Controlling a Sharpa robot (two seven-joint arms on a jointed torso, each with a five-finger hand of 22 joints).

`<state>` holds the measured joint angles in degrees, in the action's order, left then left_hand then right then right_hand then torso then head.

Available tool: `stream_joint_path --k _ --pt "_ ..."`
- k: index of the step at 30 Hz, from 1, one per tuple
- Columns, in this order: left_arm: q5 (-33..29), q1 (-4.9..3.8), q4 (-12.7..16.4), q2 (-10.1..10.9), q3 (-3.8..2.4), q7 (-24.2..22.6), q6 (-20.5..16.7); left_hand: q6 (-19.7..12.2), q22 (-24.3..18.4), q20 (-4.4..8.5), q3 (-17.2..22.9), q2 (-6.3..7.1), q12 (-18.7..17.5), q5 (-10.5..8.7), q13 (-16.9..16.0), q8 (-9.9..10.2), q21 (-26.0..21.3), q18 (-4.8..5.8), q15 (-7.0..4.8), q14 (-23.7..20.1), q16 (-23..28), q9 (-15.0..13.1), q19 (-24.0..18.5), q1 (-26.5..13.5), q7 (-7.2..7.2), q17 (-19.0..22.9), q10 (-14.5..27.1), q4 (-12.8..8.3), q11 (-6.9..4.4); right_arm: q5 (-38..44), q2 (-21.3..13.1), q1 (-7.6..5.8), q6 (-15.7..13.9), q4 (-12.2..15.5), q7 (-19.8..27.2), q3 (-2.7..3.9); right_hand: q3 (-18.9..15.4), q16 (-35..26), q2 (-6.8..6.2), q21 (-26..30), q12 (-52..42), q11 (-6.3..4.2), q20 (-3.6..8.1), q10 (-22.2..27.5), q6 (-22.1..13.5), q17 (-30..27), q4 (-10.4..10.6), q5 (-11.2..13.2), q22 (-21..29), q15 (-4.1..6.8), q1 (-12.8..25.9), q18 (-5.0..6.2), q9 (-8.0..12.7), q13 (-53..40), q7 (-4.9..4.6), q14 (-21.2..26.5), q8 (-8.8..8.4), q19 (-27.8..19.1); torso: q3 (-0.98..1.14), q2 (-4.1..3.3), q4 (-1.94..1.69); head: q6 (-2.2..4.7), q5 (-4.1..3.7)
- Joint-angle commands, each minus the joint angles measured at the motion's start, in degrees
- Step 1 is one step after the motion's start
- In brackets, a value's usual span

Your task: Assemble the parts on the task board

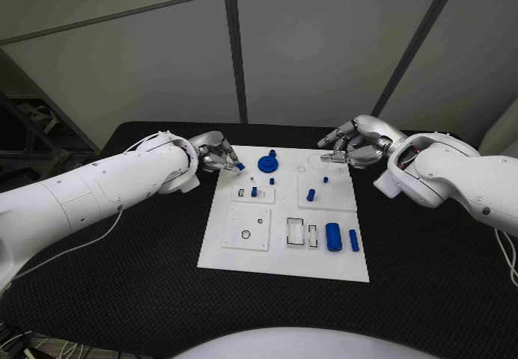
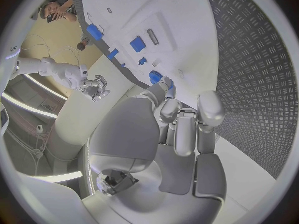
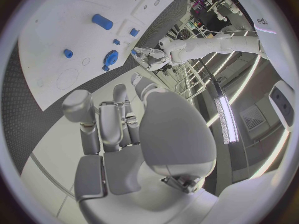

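Note:
The white task board (image 1: 283, 250) lies mid-table. My left hand (image 1: 219, 155) hovers at the board's far left corner and pinches a small blue part (image 1: 239, 166) at its fingertips; the left wrist view shows that part (image 2: 156, 77) just above the board (image 2: 181, 20). My right hand (image 1: 352, 146) hangs over the far right corner with fingers apart, holding nothing. A round blue knob (image 1: 269, 159) stands near the far edge. Short blue pegs (image 1: 311, 194) stand mid-board. A blue cylinder (image 1: 334, 236) and a thin blue bar (image 1: 353, 239) lie at the near right.
A raised white square plate with holes (image 1: 247, 227) sits on the board's near left, with two rectangular slots (image 1: 295, 231) beside it. Black table (image 1: 129, 284) surrounds the board. In the right wrist view, the cylinder (image 3: 102, 21) and knob (image 3: 111, 58) lie beyond my right hand (image 3: 118, 124).

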<state>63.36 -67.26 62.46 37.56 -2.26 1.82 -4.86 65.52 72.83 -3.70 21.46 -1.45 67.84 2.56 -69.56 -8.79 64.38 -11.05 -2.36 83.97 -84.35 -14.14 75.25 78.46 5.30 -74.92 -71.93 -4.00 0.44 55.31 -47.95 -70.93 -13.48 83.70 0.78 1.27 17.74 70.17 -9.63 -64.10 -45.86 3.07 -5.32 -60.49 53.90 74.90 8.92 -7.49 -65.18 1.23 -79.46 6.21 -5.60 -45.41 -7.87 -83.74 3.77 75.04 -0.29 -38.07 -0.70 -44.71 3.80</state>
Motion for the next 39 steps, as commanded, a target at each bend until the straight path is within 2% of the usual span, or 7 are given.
stream_joint_path --k 1,10,13,17,27,31,39 --pt "-3.97 -0.37 0.41 0.40 -0.14 0.82 3.61 0.49 0.21 0.03 2.71 0.26 0.50 0.41 -0.30 -2.58 0.29 5.05 -0.39 2.38 -0.40 -5.07 0.26 -1.55 -1.06 -7.93 -0.51 2.05 -0.04 0.11 0.02 -0.12 -0.13 0.05 0.22 0.04 0.24 -0.22 0.22 -0.15 -0.22 0.01 0.14 0.00 -0.29 1.36 0.15 -0.27 -0.02 -0.09 0.05 -0.07 0.02 0.02 -0.01 -0.88 0.01 -0.20 0.03 0.01 0.01 0.04 0.03" --pt "-7.54 -1.97 1.69 2.05 -0.26 6.28 14.17 -0.13 -0.12 0.42 5.14 0.15 4.49 0.36 -2.67 -4.86 -1.19 4.71 -0.84 4.13 -3.23 -9.92 -0.91 -5.44 -1.80 -11.31 -2.39 1.72 -0.74 0.17 0.03 -0.12 -0.18 -0.03 0.14 0.04 0.26 -0.25 0.23 -0.15 -0.23 0.01 0.14 -0.02 -0.27 1.35 0.16 -0.28 -0.04 -0.09 0.03 -0.07 0.02 0.04 0.00 -0.88 0.01 -0.19 0.03 0.03 0.02 0.04 0.14" --pt "-8.05 -2.77 2.28 2.57 -0.25 8.97 17.90 -0.27 -1.23 0.59 6.01 0.57 4.32 3.17 -1.97 -5.60 -3.17 4.29 -1.00 4.53 -3.75 -11.52 -2.01 -6.31 -1.94 -12.01 -2.17 1.24 -0.85 0.18 0.04 -0.12 -0.18 -0.05 0.11 0.04 0.26 -0.25 0.23 -0.15 -0.23 0.01 0.14 -0.02 -0.27 1.35 0.16 -0.28 -0.04 -0.09 0.03 -0.07 0.02 0.04 0.00 -0.88 0.01 -0.19 0.03 0.04 0.03 -0.03 0.20" --pt "-9.56 -3.90 3.29 3.24 -0.23 12.89 21.94 -0.47 -1.31 0.73 6.88 0.82 5.09 3.66 -2.10 -6.37 -3.56 4.27 -1.17 4.89 -4.22 -13.43 -2.09 -7.59 -2.18 -12.68 -2.85 1.05 -1.04 0.19 0.06 -0.12 -0.20 -0.09 0.07 0.04 0.26 -0.25 0.23 -0.15 -0.23 0.01 0.14 -0.02 -0.27 1.35 0.16 -0.28 -0.04 -0.09 0.03 -0.07 0.02 0.04 0.00 -0.88 0.01 -0.19 0.05 0.06 0.06 -0.03 0.30" --pt "-11.19 -6.57 5.66 3.91 0.60 21.65 24.38 -1.55 -0.41 1.26 7.75 -0.56 6.80 0.47 -2.34 -8.43 -2.58 4.57 -1.75 5.48 -4.97 -18.73 -0.83 -10.51 -2.75 -13.85 -3.73 2.44 -1.57 0.20 0.16 -0.13 -0.22 -0.15 0.00 0.04 0.26 -0.25 0.23 -0.15 -0.23 0.01 0.14 -0.02 -0.27 1.35 0.16 -0.28 -0.04 -0.09 0.03 -0.07 0.02 0.04 0.00 -0.88 0.01 -0.19 0.06 0.03 0.00 -0.10 0.37" --pt "-11.31 -7.46 6.38 3.92 1.59 24.27 24.87 -2.75 0.64 1.45 7.99 -0.86 6.85 0.27 -1.95 -8.80 -1.04 4.92 -1.88 5.80 -5.36 -20.53 0.26 -10.51 -2.67 -14.54 -3.55 1.99 -1.53 0.20 0.19 -0.13 -0.24 -0.18 -0.02 0.04 0.26 -0.25 0.23 -0.15 -0.23 0.01 0.14 -0.02 -0.27 1.35 0.16 -0.28 -0.04 -0.09 0.03 -0.07 0.02 0.04 0.00 -0.88 0.01 -0.19 0.04 0.04 0.05 -0.23 0.39" --pt "-12.38 -9.05 6.99 3.05 4.75 28.21 26.24 -3.25 2.43 1.68 7.85 -1.47 8.77 0.25 -3.47 -10.00 1.64 5.50 -2.12 6.03 -5.65 -23.69 2.04 -11.15 -2.93 -15.08 -5.34 1.73 -1.83 0.20 0.29 -0.13 -0.31 -0.25 -0.02 0.04 0.26 -0.25 0.23 -0.15 -0.23 0.01 0.14 -0.02 -0.27 1.35 0.16 -0.28 -0.04 -0.09 0.03 -0.07 0.02 0.04 0.00 -0.88 0.01 -0.19 0.04 -0.02 0.05 -0.33 0.37"
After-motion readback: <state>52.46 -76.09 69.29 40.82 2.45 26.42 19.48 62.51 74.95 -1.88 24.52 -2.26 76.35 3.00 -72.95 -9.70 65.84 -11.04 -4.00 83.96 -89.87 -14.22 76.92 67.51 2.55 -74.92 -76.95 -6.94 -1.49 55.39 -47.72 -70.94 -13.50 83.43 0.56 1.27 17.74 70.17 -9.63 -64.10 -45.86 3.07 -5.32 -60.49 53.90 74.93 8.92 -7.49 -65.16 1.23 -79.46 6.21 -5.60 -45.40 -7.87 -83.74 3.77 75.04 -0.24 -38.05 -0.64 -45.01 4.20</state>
